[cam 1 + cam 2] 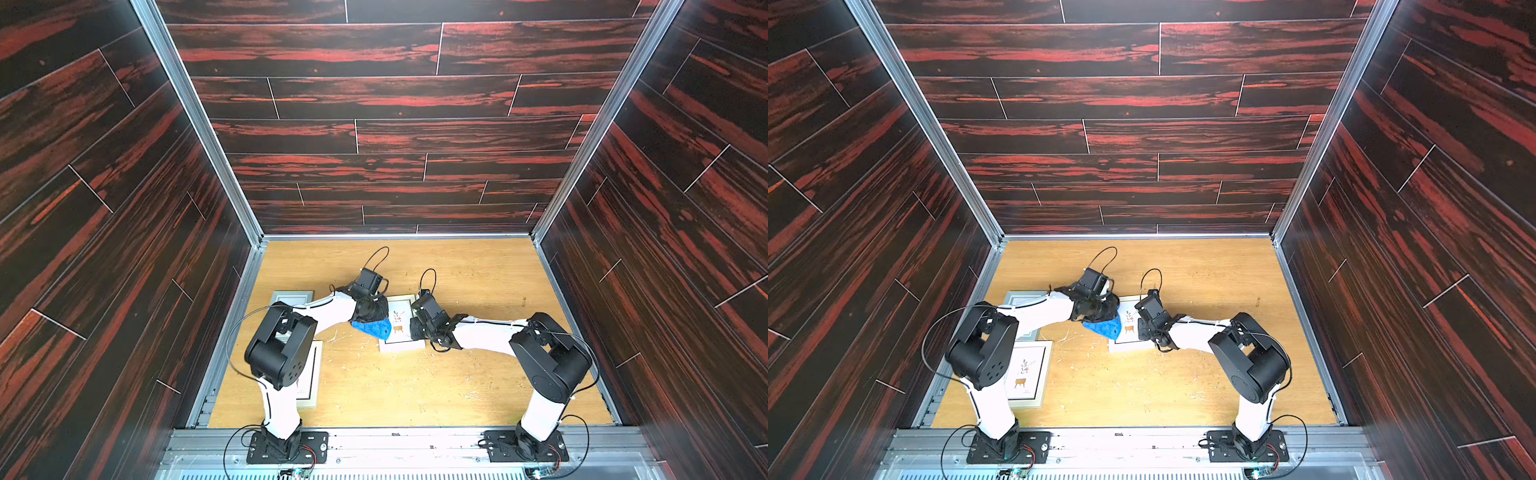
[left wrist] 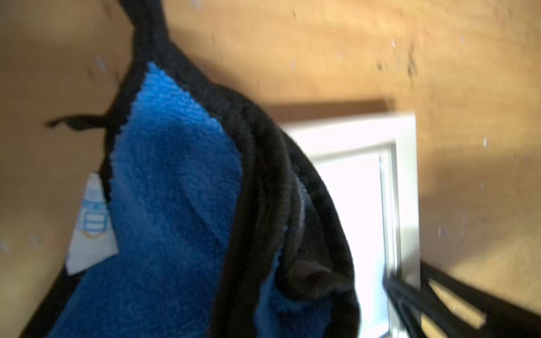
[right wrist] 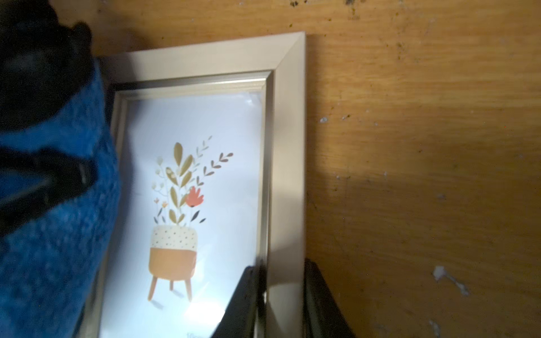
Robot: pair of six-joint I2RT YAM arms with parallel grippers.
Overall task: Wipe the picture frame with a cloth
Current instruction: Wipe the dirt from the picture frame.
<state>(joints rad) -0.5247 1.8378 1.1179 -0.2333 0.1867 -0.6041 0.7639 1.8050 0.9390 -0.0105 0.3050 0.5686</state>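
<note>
A pale picture frame [image 1: 402, 337] with a potted-plant print lies flat mid-table, seen in both top views [image 1: 1130, 341]. The blue cloth [image 1: 374, 327] with black edging hangs bunched from my left gripper [image 1: 369, 311], which is shut on it; the cloth rests over the frame's left part. It fills much of the left wrist view [image 2: 169, 204] and hides the left jaws there. My right gripper [image 3: 282, 292] is shut on the frame's right side rail [image 3: 288, 146], one finger on the glass side and one outside. The cloth [image 3: 58, 234] covers the frame's far side there.
Two more frames lie at the table's left: a grey one [image 1: 291, 297] at the back under my left arm, and a plant-print one [image 1: 1027, 372] nearer the front. Dark wood-pattern walls close in three sides. The wooden tabletop [image 1: 478, 374] carries white flecks.
</note>
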